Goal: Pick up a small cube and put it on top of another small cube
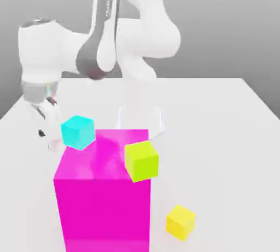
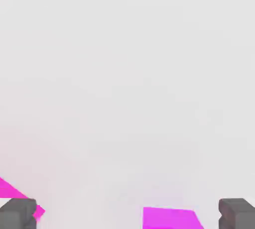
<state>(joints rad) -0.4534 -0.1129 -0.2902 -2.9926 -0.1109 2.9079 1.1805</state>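
A: Where is the gripper (image 1: 46,122) hanging?

B: It is hovering low near the table's (image 1: 229,130) edge at the exterior view's left, behind the big magenta block (image 1: 104,201). The fingertips (image 2: 19,213) are standing wide apart, gripping nothing, probably readying to straddle a cube.

A: And the small magenta cube (image 2: 169,218)?

B: In the hand view it is lying on the table between the two fingertips, nearer one of them, just ahead of the hand.

A: The others?

B: The cyan cube (image 1: 77,132) and lime cube (image 1: 141,160) are showing at the block's top edges; whether they rest on it I cannot tell. The yellow cube (image 1: 180,222) is sitting near the front edge.
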